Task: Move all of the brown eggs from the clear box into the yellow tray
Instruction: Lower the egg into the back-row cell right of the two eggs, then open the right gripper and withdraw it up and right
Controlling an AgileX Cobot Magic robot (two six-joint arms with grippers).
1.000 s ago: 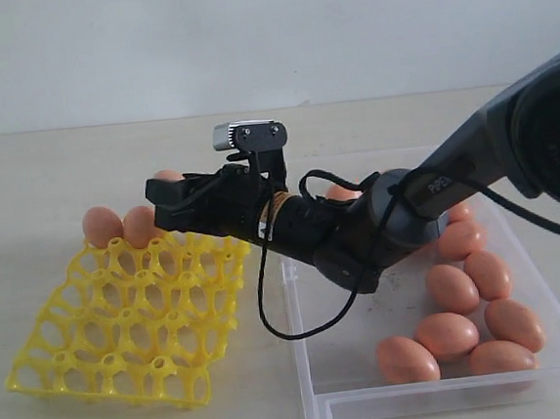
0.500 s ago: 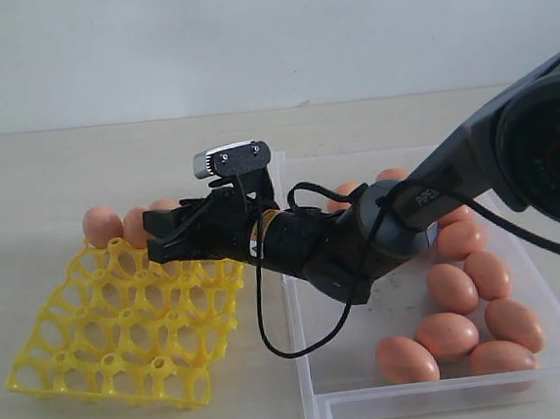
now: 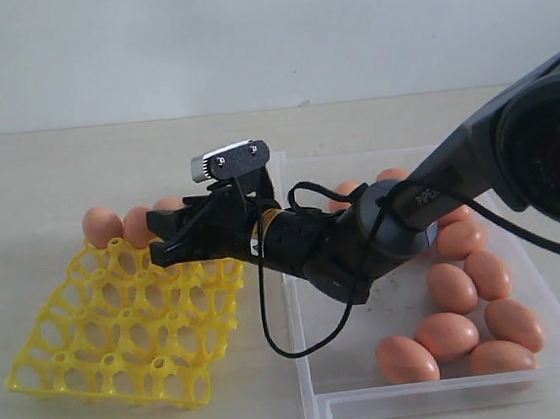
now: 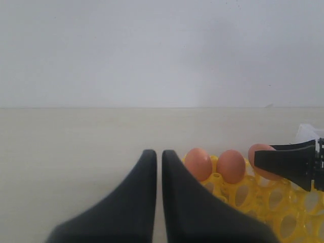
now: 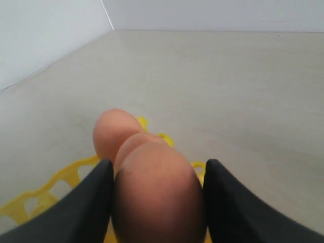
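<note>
Pale tabletop [image 3: 50, 161] under a plain white wall; we list items from the near edge outward.

1. Clear box [image 3: 321, 402], near right. Several brown eggs [image 3: 446, 334] lie loose along its right side and far end. The arm hides part of the far end.
2. Yellow tray [image 3: 107, 367], near left, just beside the box. Its near rows are empty, and two seated eggs [image 3: 102, 226] stand in the far row.
3. Step in hand, as we judge it: seating a third egg in the far row, to the right of those two. We would centre the egg over an open cup and clear of the raised pegs. We would lower it slowly and keep it off its seated neighbour. We would part the jaws only once the cup bears the weight, then draw back up and away. We cannot tell whether it touches the cup yet.
4. Right gripper [image 3: 160, 238] reaches across from the box to the tray's far row. Its jaws stand moderately wide and clamp the held egg [image 5: 157, 197] on both flanks.
5. Left gripper [image 4: 159, 153] is beyond the tray's left side. Its fingers are nearly together with nothing between them.
</note>
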